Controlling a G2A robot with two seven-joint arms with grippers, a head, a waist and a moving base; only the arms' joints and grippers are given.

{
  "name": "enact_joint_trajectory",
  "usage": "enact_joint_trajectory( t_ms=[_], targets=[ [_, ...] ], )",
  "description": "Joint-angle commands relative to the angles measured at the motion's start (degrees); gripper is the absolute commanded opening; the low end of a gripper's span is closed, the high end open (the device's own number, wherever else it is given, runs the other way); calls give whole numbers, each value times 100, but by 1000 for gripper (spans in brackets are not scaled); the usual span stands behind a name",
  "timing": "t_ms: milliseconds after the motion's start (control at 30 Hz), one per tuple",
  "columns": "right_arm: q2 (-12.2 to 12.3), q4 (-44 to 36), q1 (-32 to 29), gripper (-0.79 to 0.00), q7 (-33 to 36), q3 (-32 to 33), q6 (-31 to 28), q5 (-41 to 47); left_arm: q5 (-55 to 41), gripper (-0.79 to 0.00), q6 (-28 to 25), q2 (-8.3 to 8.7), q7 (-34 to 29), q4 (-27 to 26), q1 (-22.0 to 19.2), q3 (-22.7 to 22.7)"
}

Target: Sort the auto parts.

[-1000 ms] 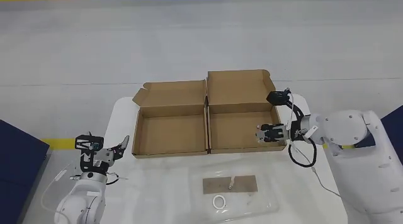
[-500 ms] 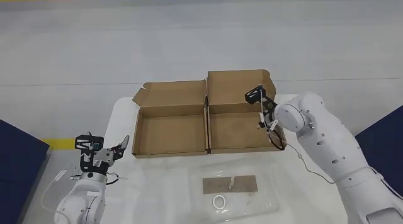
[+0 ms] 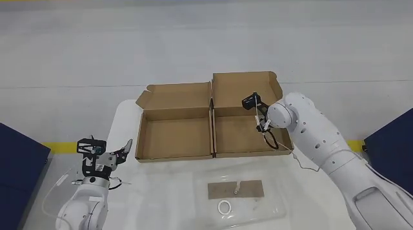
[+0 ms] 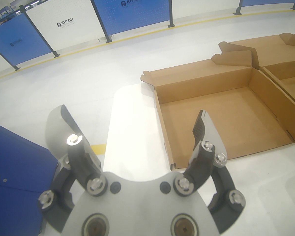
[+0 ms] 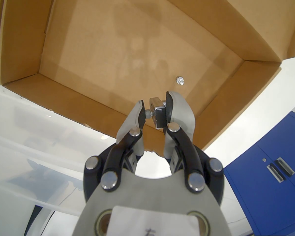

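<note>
The fingertips of the right gripper cover two sides of the small metal part pinched between them, so its full shape cannot be told. The tiny silver piece on the floor of the right cardboard box is too small to name. From above, the white ring and the small pale bit near it in the clear plastic container are too small to identify, and the left wrist view cuts the right cardboard box off at its edge.

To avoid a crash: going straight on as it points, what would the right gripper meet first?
Probably the floor of the right cardboard box, near the small bolt; the metal part held by the right gripper would touch first. Depth is unclear.
</note>
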Motion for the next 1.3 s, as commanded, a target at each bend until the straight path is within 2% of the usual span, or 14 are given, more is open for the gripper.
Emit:
enact_joint_trajectory(
  t_ms=[0,500,600,967,1267],
  targets=[
    [1,-4,-2,-785,2,1,1,0,0,0,0,0,0,0,0,0],
    [1,3,-43,-785,-86,4,8,-2,0,0,0,0,0,0,0,0],
    [-33,228,-8,-785,-115,-6,-40,35,0,0,0,0,0,0,0,0],
    [-641,1692,652,-785,-271,-718,-269,473,0,0,0,0,0,0,0,0],
    [-1166,2781,931,-785,-508,-1197,-403,608,0,0,0,0,0,0,0,0]
  ],
)
